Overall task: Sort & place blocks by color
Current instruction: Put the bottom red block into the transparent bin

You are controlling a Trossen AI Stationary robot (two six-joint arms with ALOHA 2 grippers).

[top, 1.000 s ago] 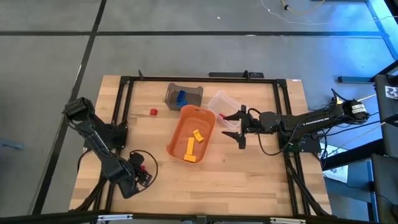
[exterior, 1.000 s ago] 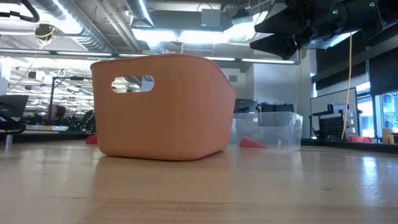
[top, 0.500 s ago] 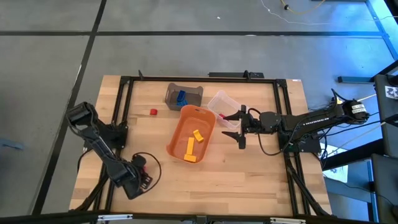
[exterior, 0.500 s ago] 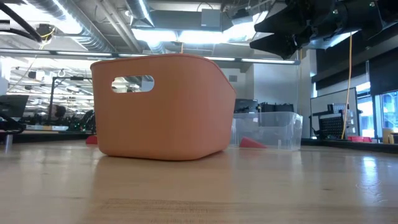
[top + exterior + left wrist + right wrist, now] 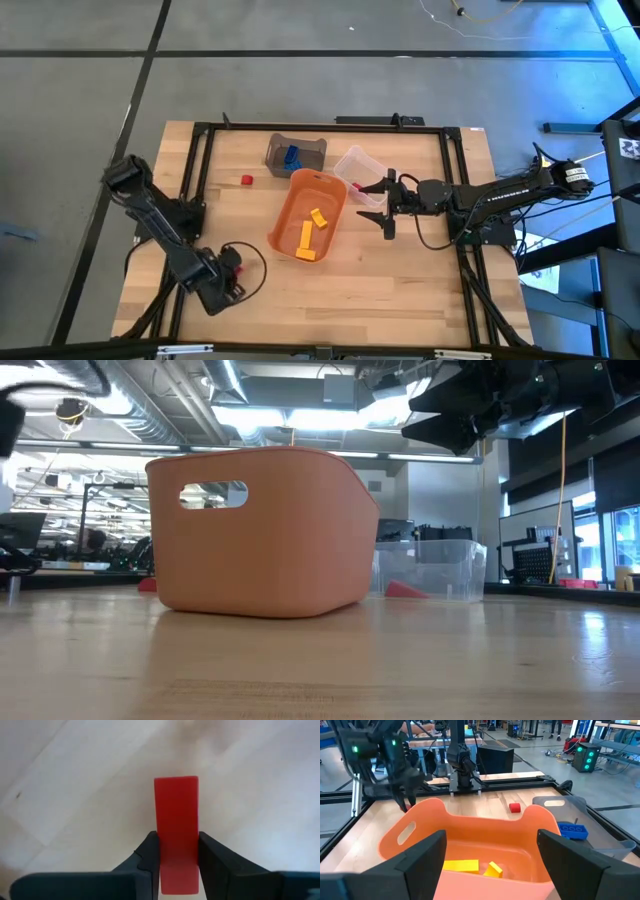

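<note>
Left gripper [image 5: 178, 857] low at table's near-left corner, jaws closed onto long red block [image 5: 176, 827], gripped at one end only. Risk: block pivots, slips during lift. Right gripper [image 5: 490, 865] wide open, empty, beside orange tub [image 5: 470, 827].

An orange tub [image 5: 308, 214] stands near the middle of the wooden counter [image 5: 420, 290], with an oval handle slot [image 5: 213, 495] in its side wall. Just beyond the tub's far left corner sits a grey bin [image 5: 296, 152]. A clear plastic container [image 5: 360, 165] stands just beside the tub's far right corner, close to the grey bin. A black metal frame [image 5: 330, 127] runs around the counter's edges, enclosing the tub. Grey floor [image 5: 80, 100] surrounds the counter.
</note>
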